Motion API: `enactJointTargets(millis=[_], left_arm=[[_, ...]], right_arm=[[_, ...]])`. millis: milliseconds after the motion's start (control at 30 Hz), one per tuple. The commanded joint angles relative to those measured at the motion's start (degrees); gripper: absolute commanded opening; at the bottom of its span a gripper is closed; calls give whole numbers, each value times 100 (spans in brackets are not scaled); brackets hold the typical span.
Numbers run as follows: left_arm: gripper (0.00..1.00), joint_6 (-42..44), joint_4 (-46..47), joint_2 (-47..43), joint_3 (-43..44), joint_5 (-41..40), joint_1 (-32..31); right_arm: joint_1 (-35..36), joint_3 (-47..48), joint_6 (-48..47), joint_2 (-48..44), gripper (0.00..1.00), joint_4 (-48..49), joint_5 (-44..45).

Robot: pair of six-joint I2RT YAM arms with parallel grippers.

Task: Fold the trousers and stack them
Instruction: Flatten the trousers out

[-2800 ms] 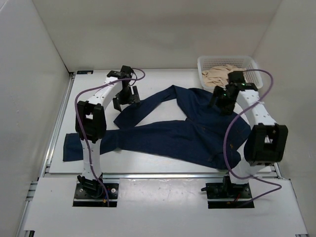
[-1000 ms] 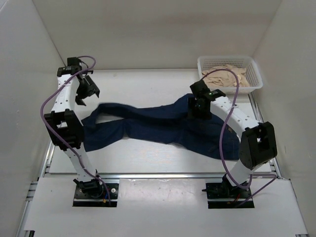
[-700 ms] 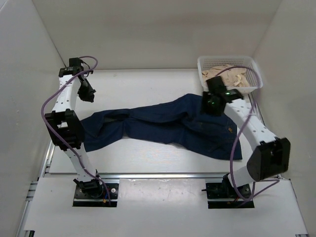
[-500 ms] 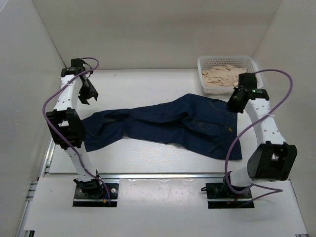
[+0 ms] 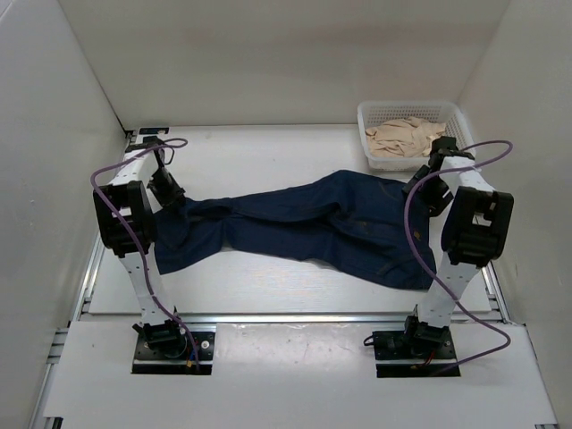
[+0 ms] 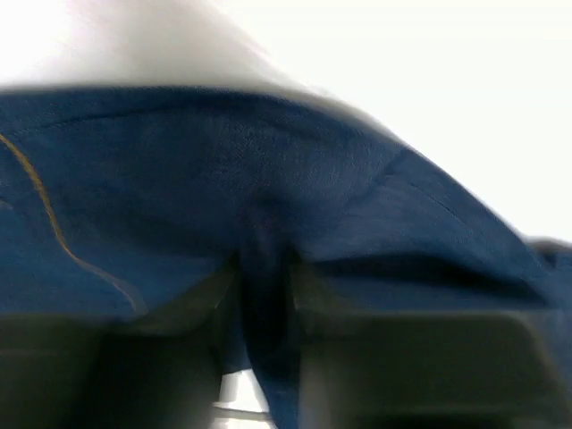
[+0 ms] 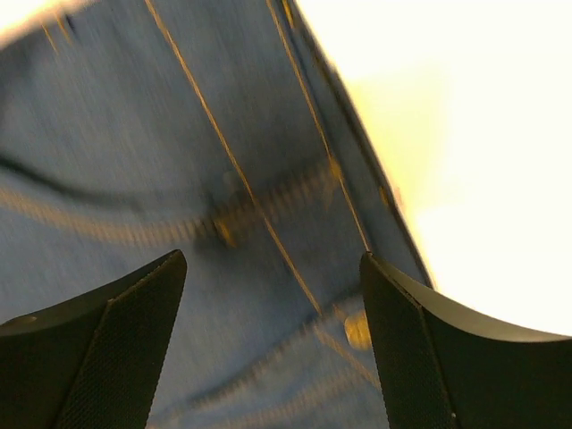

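1. The trousers [image 5: 331,219] lie spread flat across the middle of the table [image 5: 268,152]. The waist is toward the right edge and the legs run toward the left edge.
2. The waist end reaches closest to the near edge, at the right. The leg ends overlap in a loose bunch near the left edge.
3. The left gripper [image 5: 168,192] sits down on the leg ends at the left side of the table.
4. In the left wrist view, which is blurred, a raised ridge of the trousers [image 6: 223,179] runs down into the left gripper [image 6: 264,304]. Its dark fingers [image 6: 134,357] look closed together on that pinch of denim.
5. The right gripper [image 5: 427,189] is at the far right corner of the waist, close to the right edge.
6. In the right wrist view, the right gripper [image 7: 268,357] has its fingers [image 7: 89,357] spread wide apart and holds nothing. Below them, the trousers [image 7: 179,134] show tan seam stitching and the cloth's edge against the white surface.
7. A white basket [image 5: 456,112] stands in the far right corner of the table, just beyond the waist. A crumpled beige cloth [image 5: 402,137] lies inside it.
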Motion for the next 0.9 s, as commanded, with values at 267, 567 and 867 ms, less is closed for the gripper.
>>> enactJointTargets(millis=[267, 567, 867], left_arm=[[10, 91, -59, -131, 558, 266, 201], [10, 266, -869, -359, 2694, -34, 254], [10, 556, 17, -439, 3056, 37, 254]], right_arm=[[-45, 207, 92, 500, 0, 568, -17], [-151, -567, 426, -1591, 0, 569, 941], [-282, -1385, 699, -2920, 0, 744, 2005]])
